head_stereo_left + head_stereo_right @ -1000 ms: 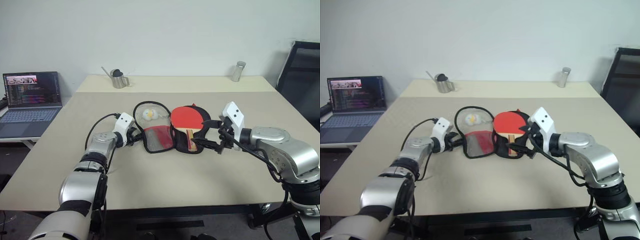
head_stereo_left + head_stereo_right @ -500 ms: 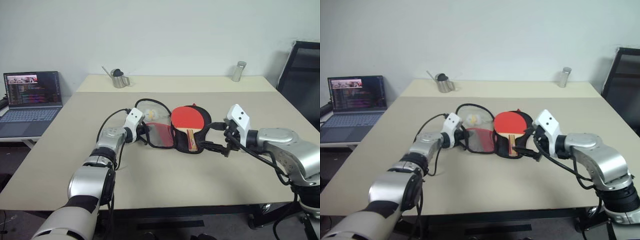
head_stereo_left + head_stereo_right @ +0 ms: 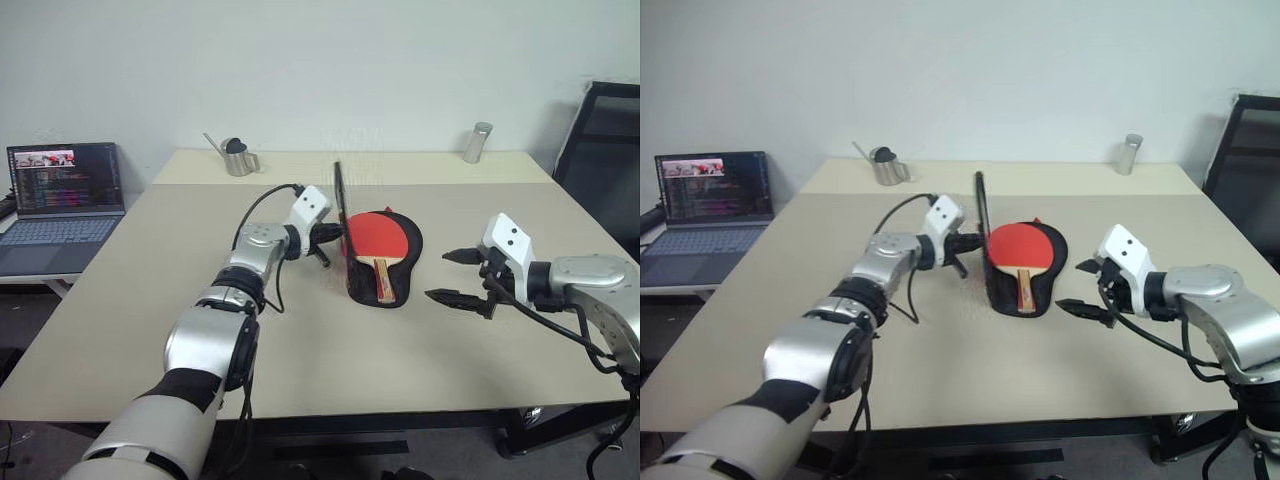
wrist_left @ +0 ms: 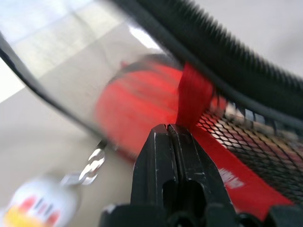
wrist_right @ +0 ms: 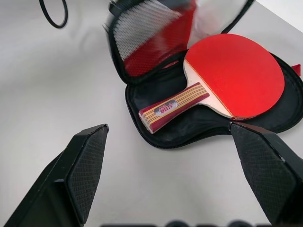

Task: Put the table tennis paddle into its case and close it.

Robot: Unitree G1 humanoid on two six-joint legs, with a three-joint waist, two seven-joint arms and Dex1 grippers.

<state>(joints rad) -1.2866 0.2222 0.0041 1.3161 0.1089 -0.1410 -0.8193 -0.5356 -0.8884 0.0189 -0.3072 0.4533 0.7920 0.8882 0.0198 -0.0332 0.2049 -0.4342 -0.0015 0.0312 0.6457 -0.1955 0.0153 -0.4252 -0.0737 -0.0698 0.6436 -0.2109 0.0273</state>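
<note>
My left gripper [image 4: 173, 142] is pinched tight on the case [image 5: 203, 118] flap, holding that flap upright on edge over the table [image 3: 300, 340]; the case's other half lies flat and open; the table tennis paddle [image 3: 378, 240] lies in it, red face up, handle toward me; my right gripper [image 3: 455, 277] hangs just right of the case, fingers spread wide, holding nothing, apart from it.
</note>
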